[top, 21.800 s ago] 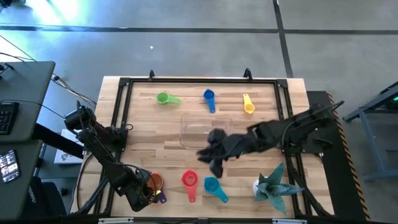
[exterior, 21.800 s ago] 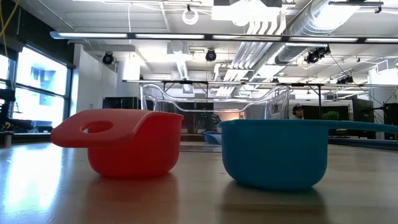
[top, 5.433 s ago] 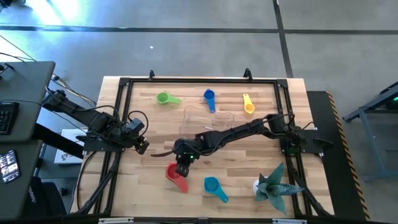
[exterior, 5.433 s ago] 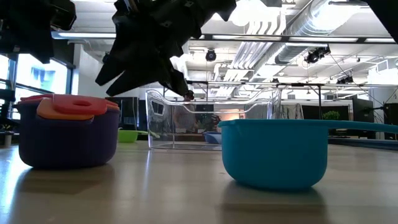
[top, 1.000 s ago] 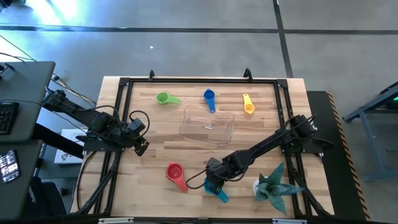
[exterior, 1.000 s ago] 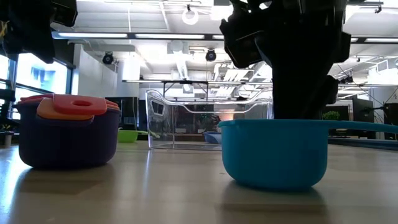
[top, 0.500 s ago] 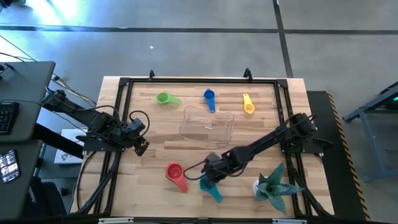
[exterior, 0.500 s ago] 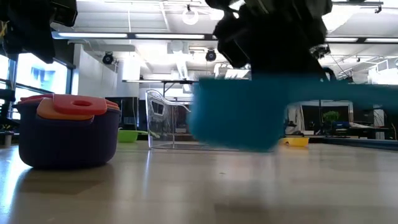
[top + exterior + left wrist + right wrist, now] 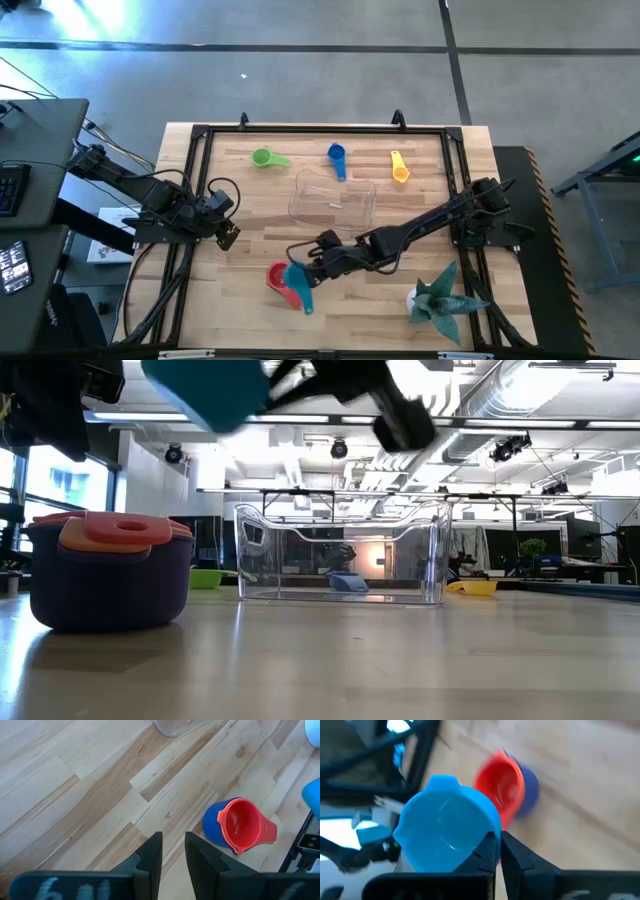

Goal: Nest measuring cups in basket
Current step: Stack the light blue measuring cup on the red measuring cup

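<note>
Wooden table [image 9: 250,235]: right gripper [image 9: 312,268] clamped on teal cup [image 9: 297,277], above red stack [image 9: 279,276]; centre it squarely before release; left gripper [image 9: 226,235] idle, slightly apart

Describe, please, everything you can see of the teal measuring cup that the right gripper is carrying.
The teal measuring cup looks like smooth bright plastic, round and open, with a small pouring lip on its rim; its inside is empty. The right gripper is shut on its rim and holds it in the air, clear of the table. It hangs beside the nested stack of cups, red one on top, not touching it as far as the low view shows. Its handle points toward the table's near edge.
</note>
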